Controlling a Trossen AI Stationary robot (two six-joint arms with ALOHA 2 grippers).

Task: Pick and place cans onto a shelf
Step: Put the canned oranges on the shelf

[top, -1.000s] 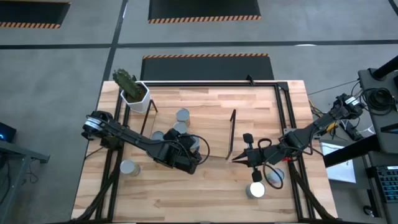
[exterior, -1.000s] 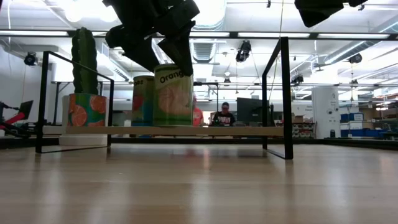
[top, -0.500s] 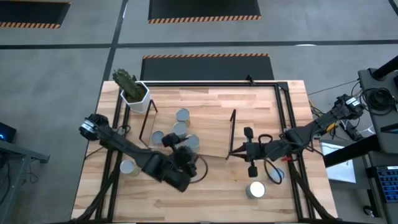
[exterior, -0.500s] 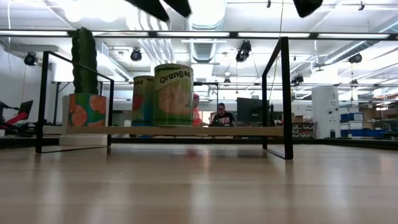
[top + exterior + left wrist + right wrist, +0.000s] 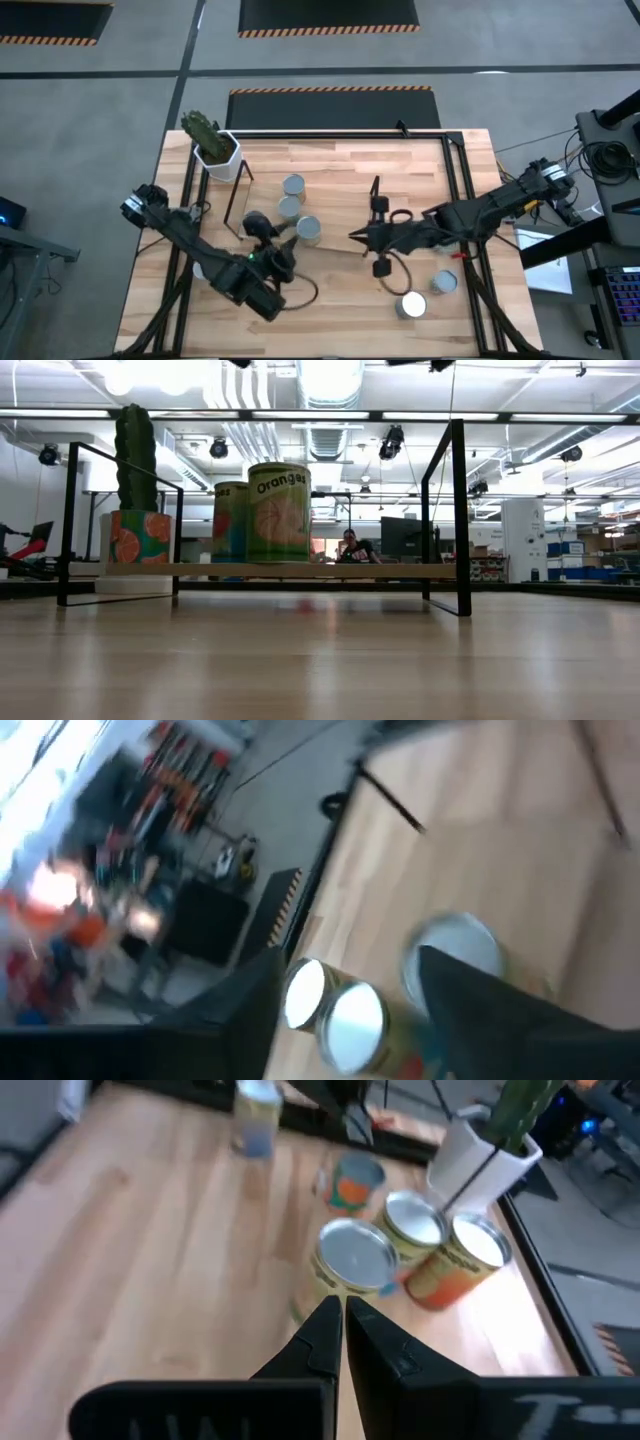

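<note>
Wooden table carries shelf, plant pot, loose cans

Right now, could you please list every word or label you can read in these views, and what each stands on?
"Oranges": printed across the label of the nearest can on the shelf, low view.
The can behind has a label, but its text is turned away.
The other cans' labels in the wrist views are too blurred to read.

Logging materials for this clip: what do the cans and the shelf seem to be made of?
The small cylindrical cans look like metal: shiny silver round tops, with printed orange labels around the sides. The low flat shelf board appears light wood, matte, with visible pale grain; its thin black end frames look like painted wire or rod.
</note>
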